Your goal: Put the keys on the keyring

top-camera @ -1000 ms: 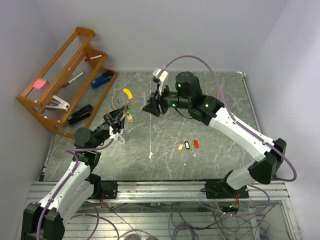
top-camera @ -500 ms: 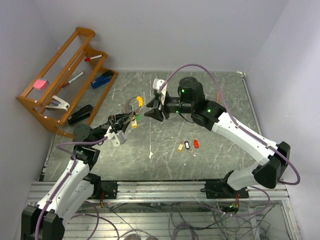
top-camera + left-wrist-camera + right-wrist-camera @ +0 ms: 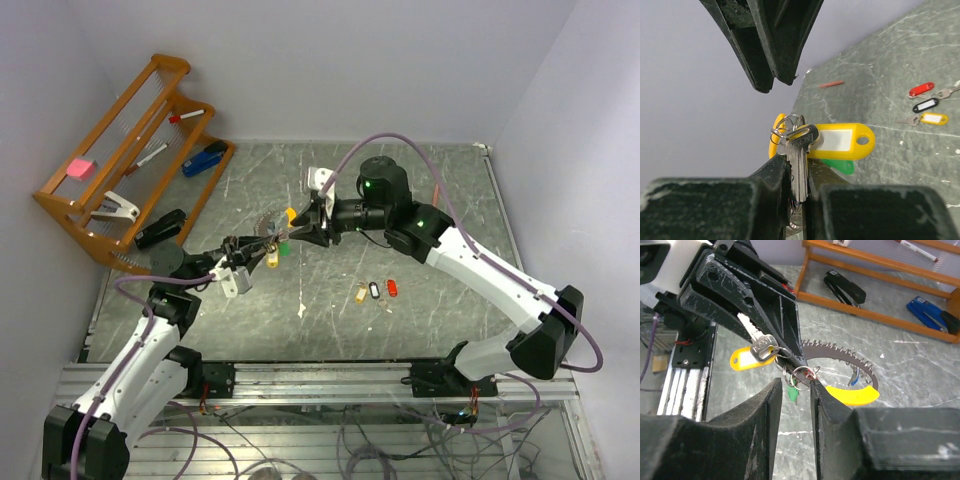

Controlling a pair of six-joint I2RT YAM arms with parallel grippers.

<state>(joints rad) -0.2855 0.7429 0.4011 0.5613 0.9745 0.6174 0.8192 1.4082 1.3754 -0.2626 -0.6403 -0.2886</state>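
My left gripper is shut on a silver key with a yellow tag. A green tag hangs behind it. Both hang with small split rings on the keyring, a dark coil-edged loop with an orange-yellow band, held above the table. My right gripper is narrowly open, its tips on either side of the small rings. It faces the left fingers. Three loose keys lie on the table with yellow, black-and-white and red tags.
A wooden rack stands at the back left with a blue stapler, a black stapler, pens and a pink note. A small red stick lies on the marble tabletop. Walls close in the left, back and right.
My left gripper has carried the keyring and tagged keys right, toward the table's middle. My right gripper has moved a little until its tips meet the rings.
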